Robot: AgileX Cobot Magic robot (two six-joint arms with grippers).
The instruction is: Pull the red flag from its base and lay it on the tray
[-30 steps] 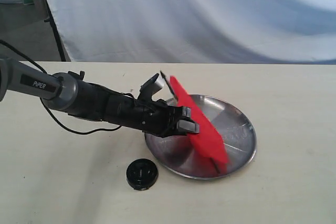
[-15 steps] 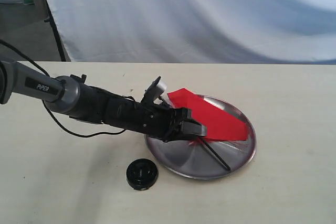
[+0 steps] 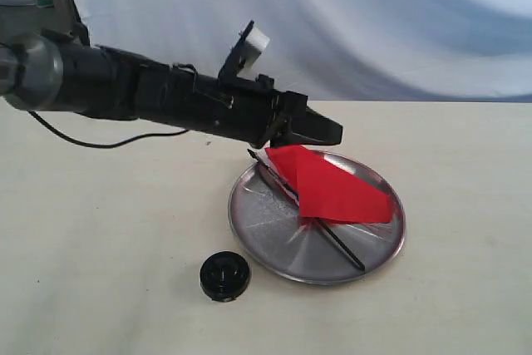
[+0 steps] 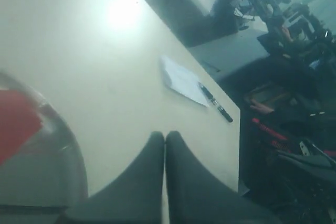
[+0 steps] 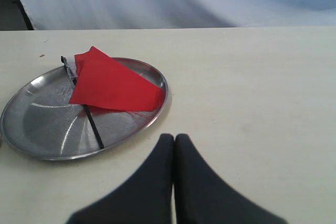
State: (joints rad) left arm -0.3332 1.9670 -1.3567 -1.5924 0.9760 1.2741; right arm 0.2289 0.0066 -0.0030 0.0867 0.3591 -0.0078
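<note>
The left end effector [image 4: 165,136] hovers over the far-left rim of the tray [image 3: 270,243], fingers pressed together on nothing. The right end effector [image 5: 174,138], seen only in its own wrist view, is likewise closed and empty. The red flag [image 3: 337,190] lies in the tray. Only the exterior view shows the base [image 3: 224,276], on the bench [image 3: 465,288] near-left of the tray. Only the left wrist view shows a pen [image 4: 216,103].
</note>
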